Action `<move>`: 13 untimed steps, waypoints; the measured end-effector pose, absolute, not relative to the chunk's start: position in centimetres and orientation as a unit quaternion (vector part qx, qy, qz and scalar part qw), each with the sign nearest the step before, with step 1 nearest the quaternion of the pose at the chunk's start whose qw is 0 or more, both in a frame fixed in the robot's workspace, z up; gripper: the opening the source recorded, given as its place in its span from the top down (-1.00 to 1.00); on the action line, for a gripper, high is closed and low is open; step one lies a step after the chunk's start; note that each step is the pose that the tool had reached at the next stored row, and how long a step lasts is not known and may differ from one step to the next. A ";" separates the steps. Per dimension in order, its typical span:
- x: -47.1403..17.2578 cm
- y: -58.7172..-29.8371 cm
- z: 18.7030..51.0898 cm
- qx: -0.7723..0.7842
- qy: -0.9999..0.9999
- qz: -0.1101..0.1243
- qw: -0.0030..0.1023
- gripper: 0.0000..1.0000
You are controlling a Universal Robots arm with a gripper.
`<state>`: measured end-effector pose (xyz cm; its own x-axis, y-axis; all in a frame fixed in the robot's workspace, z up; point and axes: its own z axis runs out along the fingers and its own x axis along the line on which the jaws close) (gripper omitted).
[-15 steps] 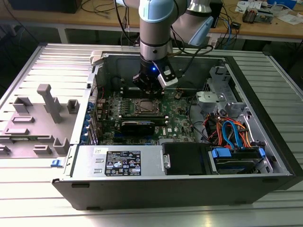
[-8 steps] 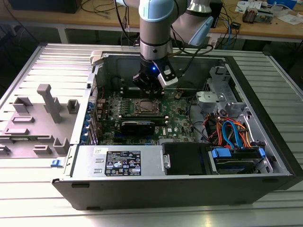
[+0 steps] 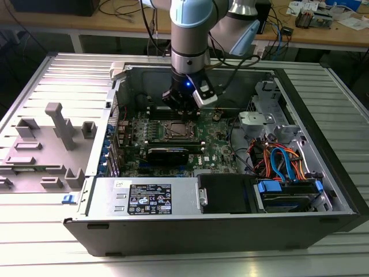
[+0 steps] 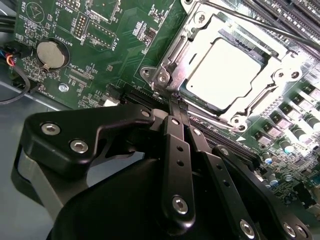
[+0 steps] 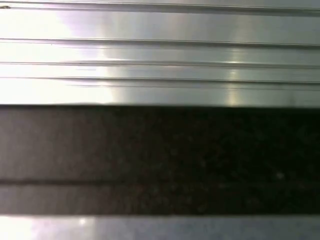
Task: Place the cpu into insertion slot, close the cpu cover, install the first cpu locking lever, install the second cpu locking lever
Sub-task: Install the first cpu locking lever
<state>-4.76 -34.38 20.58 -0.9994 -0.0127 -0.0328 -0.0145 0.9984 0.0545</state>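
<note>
Gripper fingers pressed together, nothing pinched between them — the tip sits right at the corner of the insertion slot, touching or just above the metal near the hinge screw (can't tell which).

The cpu is already seated in the slot, lying flat with its bright metal top showing. The cpu cover looks down over it: the frame surrounds the chip and the chip shows through the window. A thin locking lever runs along the far edge of the socket, between it and the long memory slots; whether it's latched I can't tell.

Key relation: the socket lies ahead and to the right of the fingertips, with the near corner closest and the chip centre just beyond.

In the exterior view, the arm comes straight down into the open PC case, with the gripper over the socket on the green motherboard.
</note>
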 end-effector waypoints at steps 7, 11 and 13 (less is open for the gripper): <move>-4.7 -34.6 20.5 -0.007 0.999 0.027 0.016 0.79; -4.7 -34.6 20.3 -0.007 0.999 0.027 0.016 0.79; -4.7 -34.6 20.3 -0.007 0.999 0.027 0.016 0.79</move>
<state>-4.69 -34.62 20.26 -0.9994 -0.0127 -0.0318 -0.0144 0.9984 0.0545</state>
